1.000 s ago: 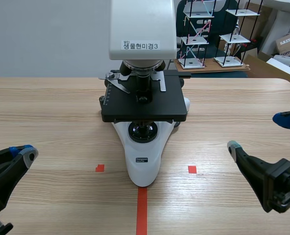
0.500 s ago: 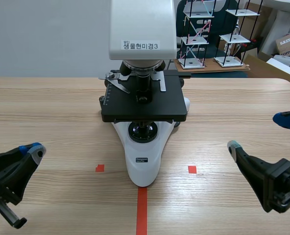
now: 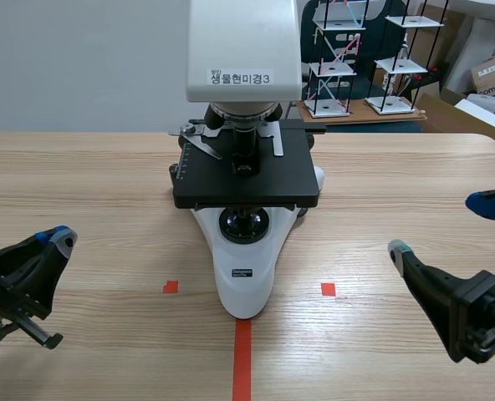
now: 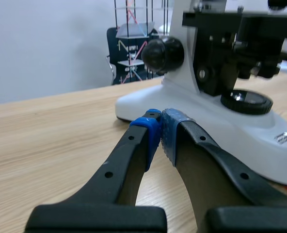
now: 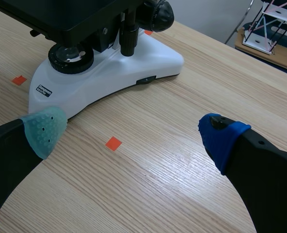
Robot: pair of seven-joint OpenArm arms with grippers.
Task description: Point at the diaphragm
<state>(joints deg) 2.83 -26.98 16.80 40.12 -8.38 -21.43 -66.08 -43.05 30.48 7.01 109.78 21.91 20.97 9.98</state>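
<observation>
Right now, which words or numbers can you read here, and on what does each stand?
"생물현미경3": white label on the microscope head.
"compu", cut off: cardboard box behind the table.
The small plate on the microscope's base: too small to read.

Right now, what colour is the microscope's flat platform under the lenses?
The stage is black, and shows best in the scene view.

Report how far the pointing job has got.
Done: the left claw is shut, fit for pointing. In hand: it is low at the left, tip aimed toward the microscope, well apart from it. Left: bringing the tip to the diaphragm, mostly hidden under the black stage. The right claw is open, off to the side.
</observation>
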